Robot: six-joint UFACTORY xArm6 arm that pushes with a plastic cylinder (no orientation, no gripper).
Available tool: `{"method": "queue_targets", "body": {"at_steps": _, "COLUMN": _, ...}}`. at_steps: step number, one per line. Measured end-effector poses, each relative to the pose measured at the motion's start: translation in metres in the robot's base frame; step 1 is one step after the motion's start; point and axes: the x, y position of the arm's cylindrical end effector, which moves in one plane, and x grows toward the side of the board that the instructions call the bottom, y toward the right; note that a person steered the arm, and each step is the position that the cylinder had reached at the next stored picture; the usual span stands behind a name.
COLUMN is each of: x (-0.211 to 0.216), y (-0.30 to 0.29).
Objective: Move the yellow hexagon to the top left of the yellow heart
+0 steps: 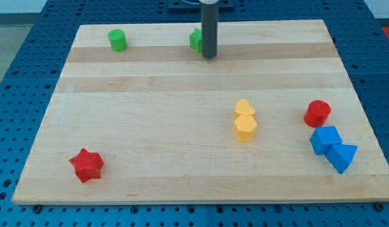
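Observation:
The yellow hexagon (245, 128) lies right of the board's middle. The yellow heart (244, 108) sits just above it, touching it. My tip (209, 56) is near the view's top, far above and a little left of both yellow blocks. The rod stands against the right side of a green block (195, 40), partly hiding it.
A green cylinder (118, 40) stands at the top left. A red star (86, 164) lies at the bottom left. A red cylinder (317, 113) is at the right, with two blue blocks (325, 139) (341, 156) below it. The wooden board (150, 94) lies on a blue pegboard.

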Motion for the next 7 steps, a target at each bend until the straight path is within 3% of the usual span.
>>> {"method": "queue_targets", "body": {"at_steps": 1, "x": -0.012, "y": 0.031}}
{"method": "queue_targets", "body": {"at_steps": 2, "x": -0.039, "y": 0.012}}
{"method": "queue_targets", "body": {"at_steps": 7, "x": -0.041, "y": -0.143}}
